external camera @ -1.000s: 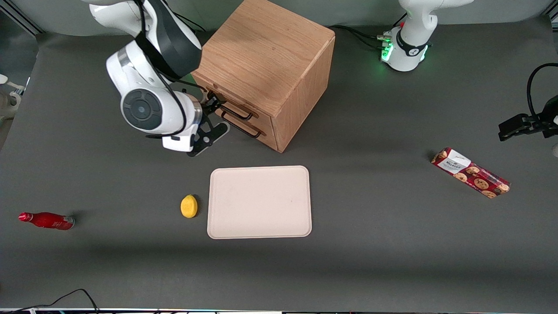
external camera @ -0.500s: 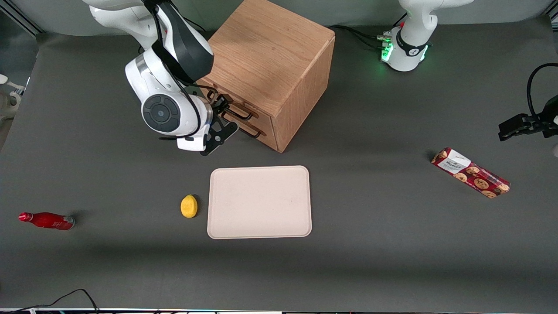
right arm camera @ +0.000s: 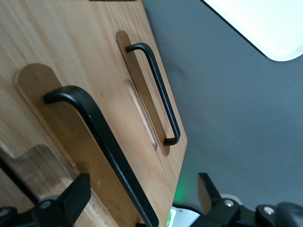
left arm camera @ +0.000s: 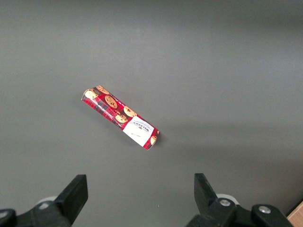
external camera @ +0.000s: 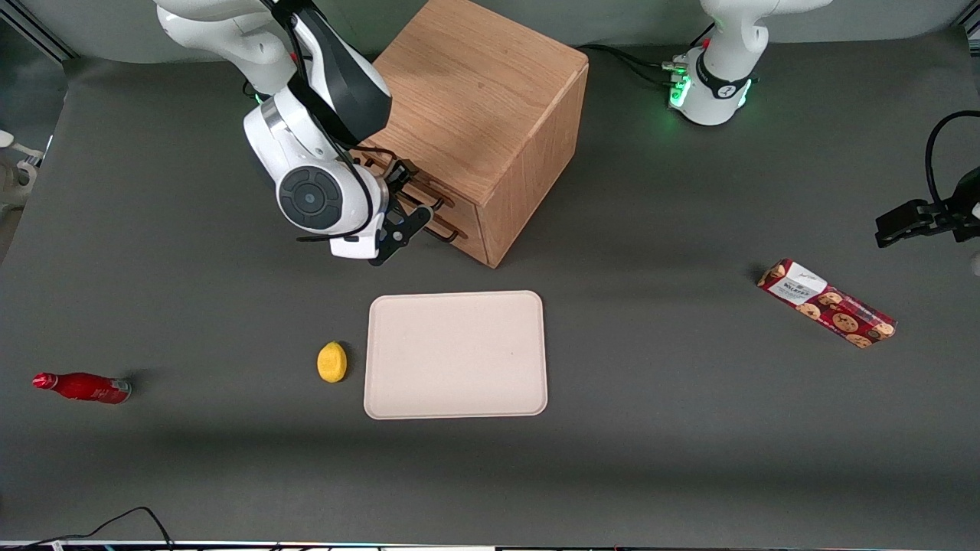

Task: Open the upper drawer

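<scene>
A red bottle (external camera: 82,387) lies toward the working arm's end of the counter (external camera: 153,474), well apart from everything else, and a yellow lemon (external camera: 331,361) sits just beside the cream tray (external camera: 456,354). Above them the gripper (external camera: 404,205) hovers in front of the cabinet (external camera: 475,115), its jaws spread wide with the upper drawer's handle (right arm camera: 102,137) running between them but not yet pinched. The upper drawer (right arm camera: 28,109) looks fully shut, topmost in the oak front, with the lower handle (right arm camera: 156,92) close alongside. The likely risk is a poor bite: if the jaws close off-centre or shallow on the thin bar, they may slip off during the pull. A pull angled away from the drawer's travel could drag the whole cabinet instead.
</scene>
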Tool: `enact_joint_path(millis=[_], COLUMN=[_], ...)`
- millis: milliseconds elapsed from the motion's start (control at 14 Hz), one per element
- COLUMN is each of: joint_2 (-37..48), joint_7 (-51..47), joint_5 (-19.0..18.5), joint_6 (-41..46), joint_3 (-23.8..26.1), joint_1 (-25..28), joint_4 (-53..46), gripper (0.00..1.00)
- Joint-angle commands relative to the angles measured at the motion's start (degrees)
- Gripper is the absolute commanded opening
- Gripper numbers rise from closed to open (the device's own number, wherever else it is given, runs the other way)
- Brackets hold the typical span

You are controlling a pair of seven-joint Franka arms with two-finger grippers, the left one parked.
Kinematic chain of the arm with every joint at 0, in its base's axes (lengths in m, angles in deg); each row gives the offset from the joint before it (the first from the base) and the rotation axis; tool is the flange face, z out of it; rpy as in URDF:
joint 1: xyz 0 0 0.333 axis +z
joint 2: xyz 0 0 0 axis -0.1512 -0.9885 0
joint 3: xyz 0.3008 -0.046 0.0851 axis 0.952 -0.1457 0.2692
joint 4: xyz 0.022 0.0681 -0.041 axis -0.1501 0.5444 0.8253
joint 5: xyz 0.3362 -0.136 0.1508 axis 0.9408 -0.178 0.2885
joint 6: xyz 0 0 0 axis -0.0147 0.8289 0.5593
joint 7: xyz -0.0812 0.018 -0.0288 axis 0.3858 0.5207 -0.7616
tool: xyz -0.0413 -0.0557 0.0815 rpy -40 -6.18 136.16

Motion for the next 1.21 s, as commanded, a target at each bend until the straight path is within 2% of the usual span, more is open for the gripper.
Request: enact_joint_path(millis=[0, 786, 1143], joint_2=[0.92, 0.48, 0.04], joint_7=[1.50, 3.97, 4.05], joint_5=[1.17, 0.38, -1.12], joint_6=[-1.65, -4.38, -5.35], joint_3=[-0.11, -0.11, -0.11], joint_1=[0.06, -0.38, -1.52], joint_4=[2.26, 4.12, 3.94], gripper=[1.00, 1.00, 1.00])
